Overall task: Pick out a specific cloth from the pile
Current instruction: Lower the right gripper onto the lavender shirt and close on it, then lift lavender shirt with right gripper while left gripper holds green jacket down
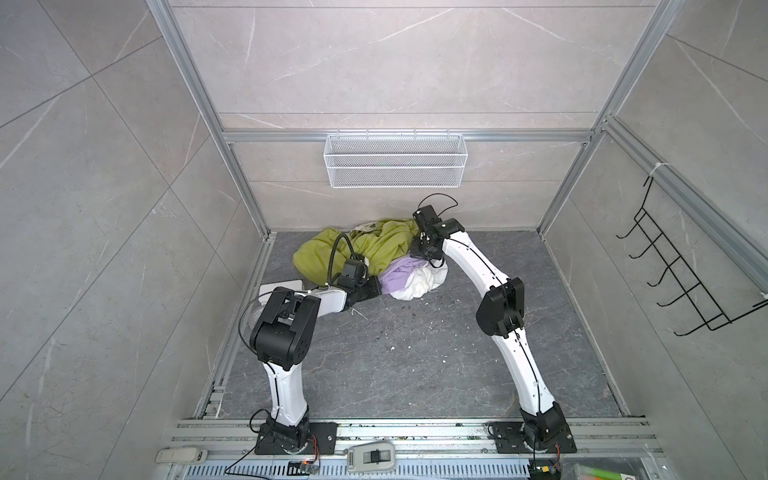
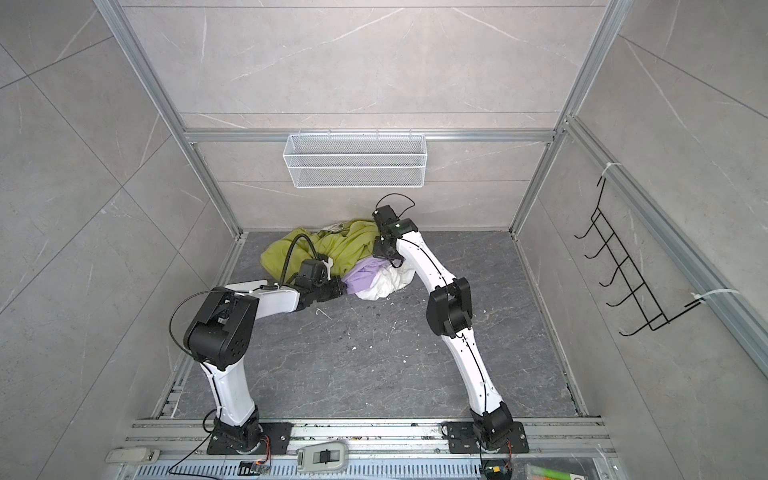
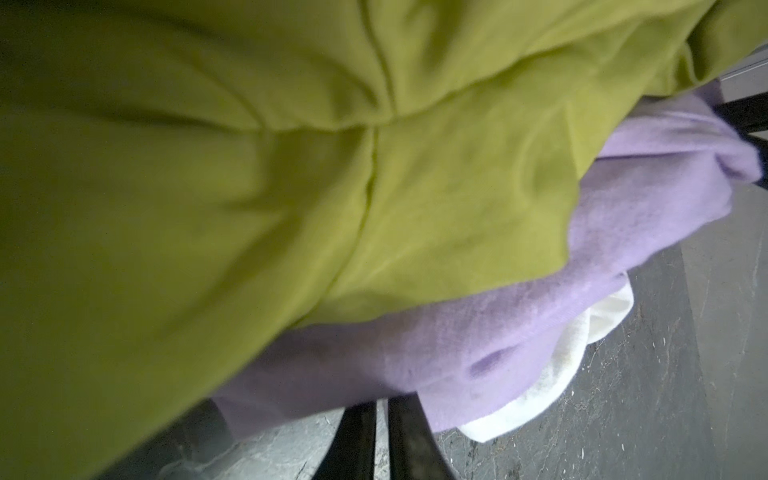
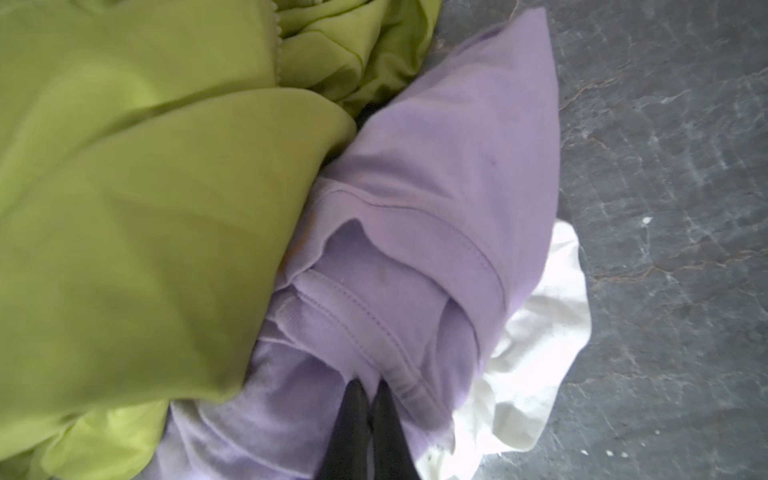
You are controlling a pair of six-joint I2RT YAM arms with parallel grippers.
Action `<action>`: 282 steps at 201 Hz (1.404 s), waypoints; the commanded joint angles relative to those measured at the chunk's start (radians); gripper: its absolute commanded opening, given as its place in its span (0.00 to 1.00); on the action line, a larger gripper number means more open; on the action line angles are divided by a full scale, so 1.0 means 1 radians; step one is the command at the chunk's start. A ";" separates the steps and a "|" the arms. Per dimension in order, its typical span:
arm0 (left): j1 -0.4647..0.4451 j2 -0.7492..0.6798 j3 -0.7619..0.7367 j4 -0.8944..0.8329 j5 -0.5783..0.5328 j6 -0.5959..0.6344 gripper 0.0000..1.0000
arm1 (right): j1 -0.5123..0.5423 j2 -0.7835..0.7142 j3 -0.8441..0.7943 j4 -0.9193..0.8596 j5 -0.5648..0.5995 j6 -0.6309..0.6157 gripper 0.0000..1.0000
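The pile lies at the back of the dark floor: an olive-green garment [image 1: 374,245] [image 2: 345,245] on top, with the lilac cloth [image 1: 399,274] [image 2: 365,274] and a white garment [image 1: 424,284] [image 2: 390,284] at its near right. My left gripper [image 1: 376,286] [image 3: 382,401] lies low at the cloth's near left edge. It is shut, and lilac fabric [image 3: 498,340] covers its tips. My right gripper [image 1: 434,262] [image 4: 371,380] comes down from the far right and is shut on a hemmed lilac fold [image 4: 436,166]. White fabric [image 4: 540,332] lies beside that fold.
A white wire basket [image 1: 395,160] hangs on the back wall above the pile. A black wire hook rack [image 1: 681,270] sticks out from the right wall. Aluminium frame posts border the floor. Small crumbs [image 1: 415,345] dot the middle of the floor.
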 commanded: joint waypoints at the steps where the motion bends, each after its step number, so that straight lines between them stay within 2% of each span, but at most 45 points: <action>1: -0.008 0.006 0.032 0.000 -0.002 0.029 0.06 | 0.007 -0.079 -0.047 0.037 -0.034 -0.016 0.00; 15: -0.017 -0.002 0.032 -0.006 -0.009 0.038 0.00 | 0.007 -0.093 -0.062 0.046 -0.037 -0.017 0.00; 190: -0.043 -0.175 0.013 -0.034 -0.068 0.049 0.00 | 0.008 -0.248 -0.129 0.106 -0.049 -0.045 0.00; 282: -0.048 -0.267 0.014 -0.057 -0.092 0.057 0.00 | 0.007 -0.278 -0.082 0.101 -0.055 -0.055 0.00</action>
